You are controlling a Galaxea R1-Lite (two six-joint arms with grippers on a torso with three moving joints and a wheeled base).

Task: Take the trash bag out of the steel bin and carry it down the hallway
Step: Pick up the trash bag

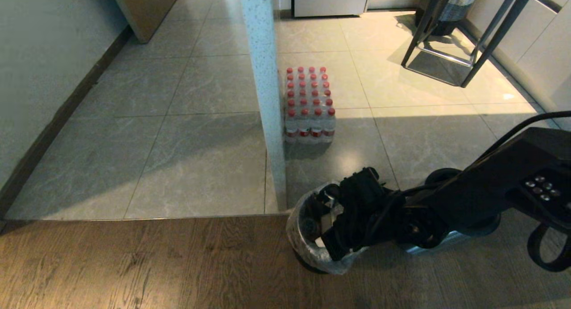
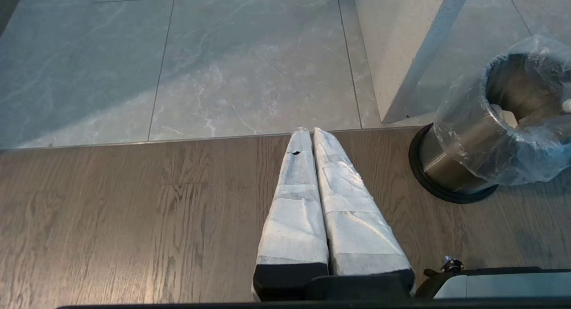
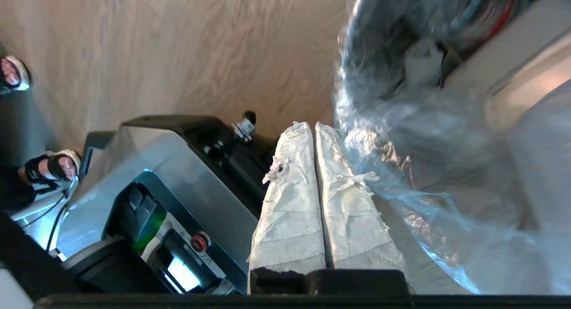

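I've got the right pincer (image 3: pixel 313 127) down at the small round brushed-steel bin (image 2: pixel 455 159), its white-wrapped fingers (image 3: pixel 294 202) pressed flat together, fully closed, right alongside the thin, clear, crinkly plastic trash bag (image 3: pixel 401 166). Whether any film is actually pinched between them, I cannot tell; the plastic lies against the side of one finger. From the head camera my black right arm (image 1: pixel 446 202) reaches in from the right and sits over the mouth of the bin, hiding most of the opening. The bag is in the bin, its edge folded out over the rim and bunched down the outer wall. The bin stands on the brown wood-grain floor (image 1: pixel 134 264), just at the foot of the white speckled pillar (image 1: pixel 265 90), near the seam where the glossy grey marble-look tiles (image 1: pixel 200 166) begin. Behind the pillar, a shrink-wrapped pack of red-capped bottles (image 1: pixel 309 105) sits on the tiles. My left pincer (image 2: pixel 311 129) hangs over the wood floor, well apart from the bin, fingers together, holding nothing.
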